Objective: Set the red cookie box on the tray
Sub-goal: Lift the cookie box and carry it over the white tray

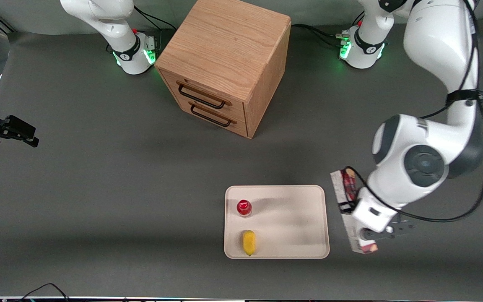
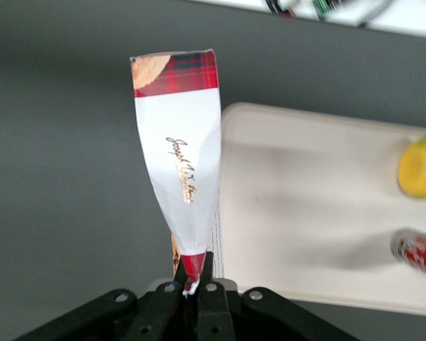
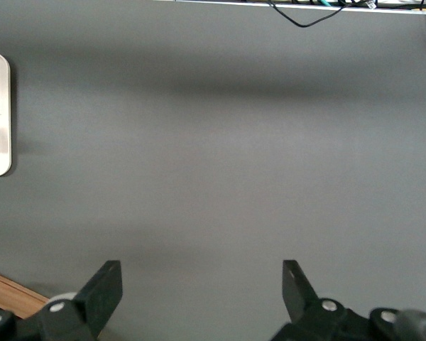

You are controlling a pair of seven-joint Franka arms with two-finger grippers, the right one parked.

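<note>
The red cookie box (image 1: 344, 187), a long slim carton in white and dark red, is held lengthwise in my left gripper (image 1: 366, 228). The gripper is shut on the box's middle, and the arm's wrist hides part of the box. The box hangs just beside the short edge of the cream-white tray (image 1: 292, 218), toward the working arm's end of the table. In the left wrist view the fingers (image 2: 207, 273) pinch the box (image 2: 179, 156), and the tray (image 2: 305, 213) lies alongside it.
A small red-capped bottle (image 1: 244, 207) and a yellow fruit (image 1: 248, 242) sit on the tray near its edge toward the parked arm. A wooden drawer cabinet (image 1: 224, 63) stands farther from the front camera than the tray.
</note>
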